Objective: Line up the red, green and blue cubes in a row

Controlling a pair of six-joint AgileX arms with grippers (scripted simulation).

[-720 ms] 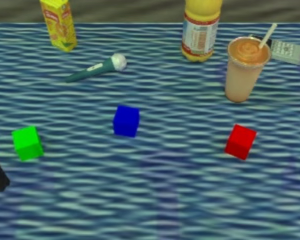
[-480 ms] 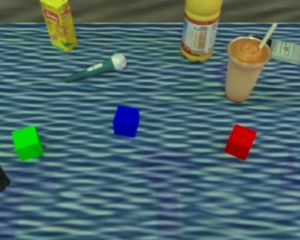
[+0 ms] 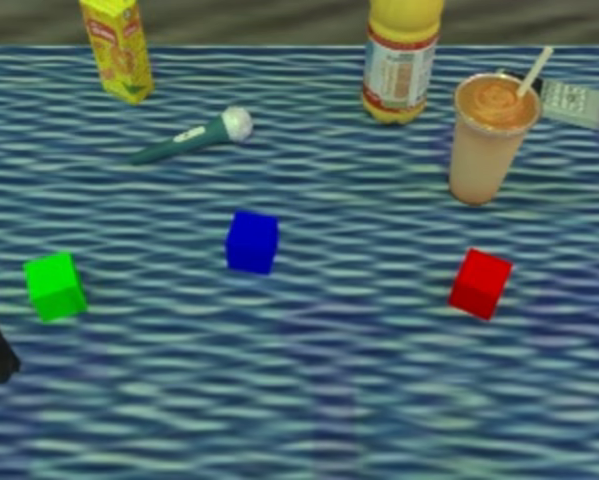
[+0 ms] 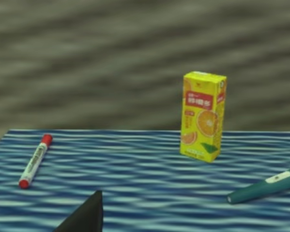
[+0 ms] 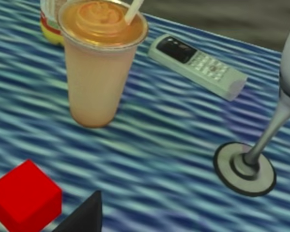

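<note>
While both arms sit at the table's edges, the wavy blue patterned table takes up nearly the whole top view. Along the far edge stands the tall yellow-orange juice bottle with a white label, right of centre. Just to its right is the clear plastic cup of orange drink with a straw. Over at far left, the yellow juice carton stands upright.

At the right edge, the right wrist view picks up a grey-stemmed wine glass on its round foot. Near it, beyond the cup, lies a pale grey keypad handset, flat on the table. A teal microphone with a white head lies slantwise below and right of the carton. The left wrist view adds a white marker pen with red ends, lying well apart from the carton.

Now the cubes, all resting on the table and well apart. The bright green cube is near the left edge. The deep blue cube sits left of centre, a little farther back. The bright red cube is at right, in front of the cup.

Only a dark tip of the left gripper shows, beside the green cube, and I cannot tell if it is open or closed. Same for the right gripper, seen only in the right wrist view.
</note>
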